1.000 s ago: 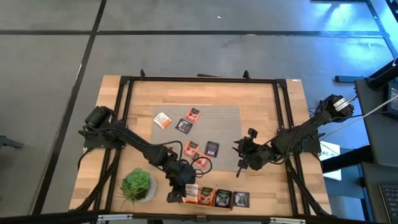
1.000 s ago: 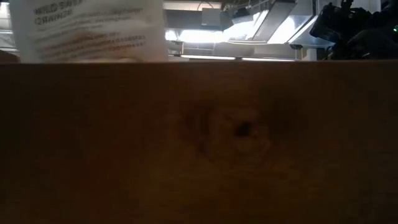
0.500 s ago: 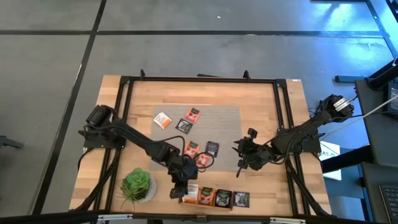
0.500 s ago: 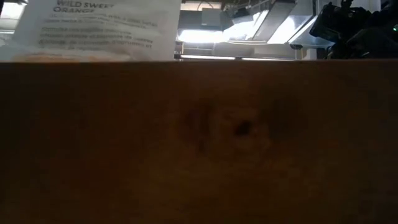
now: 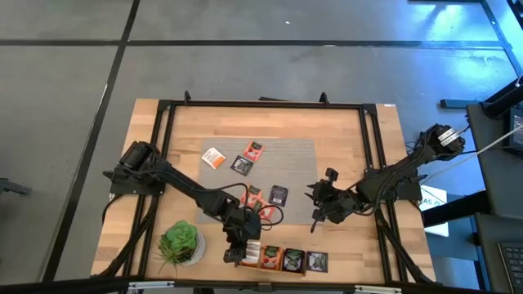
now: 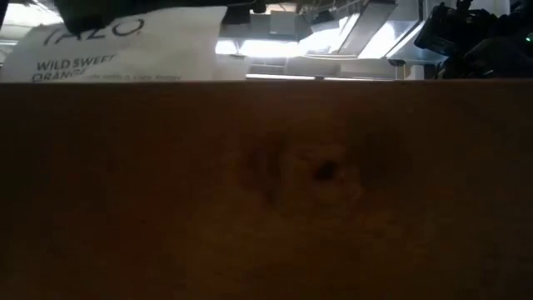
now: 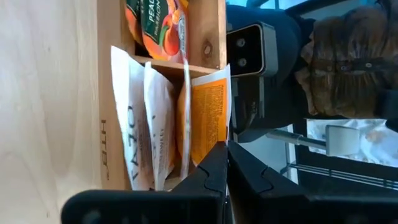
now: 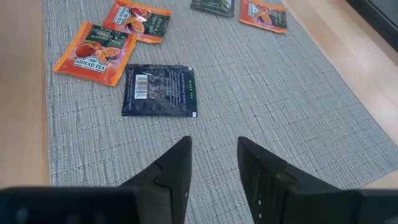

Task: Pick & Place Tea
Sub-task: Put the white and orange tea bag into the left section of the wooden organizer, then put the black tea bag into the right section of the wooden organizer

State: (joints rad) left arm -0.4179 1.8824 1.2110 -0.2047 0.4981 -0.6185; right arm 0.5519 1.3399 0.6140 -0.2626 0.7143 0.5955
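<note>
A white-and-orange tea sachet [image 7: 208, 118] stands upright in the end compartment of a wooden box [image 7: 106, 93] at the table's near edge. Two more white sachets [image 7: 134, 137] stand beside it. My left gripper [image 5: 239, 251] is above that compartment, shut on the sachet. In the low view the sachet [image 6: 133, 54] shows over the box wall [image 6: 333, 167]. My right gripper [image 8: 214, 155] is open and hovers over the grey mat [image 5: 298, 159], touching nothing. Loose sachets lie flat on the mat: black [image 8: 158, 90], orange [image 8: 93, 55], orange [image 8: 137, 18]. My left gripper pinches the white-and-orange sachet between its two fingers [image 7: 214, 165] at the upper edge [image 7: 214, 146], coming from above and pointing down. The sachet hangs upright below the fingers, its lower part inside the box compartment beside the other sachets.
The box's other compartments [image 5: 294, 260] hold more sachets. A green potted plant [image 5: 180, 243] stands left of the box, close to my left arm. More loose sachets [image 5: 213, 158] [image 5: 253, 149] [image 5: 279, 195] lie on the mat. A black frame [image 5: 261, 104] rims the table.
My left gripper has gone down over the box's end compartment. The sachet it holds has sunk lower behind the box wall, and the gripper itself now shows at the top of the low view. The right arm has kept still.
</note>
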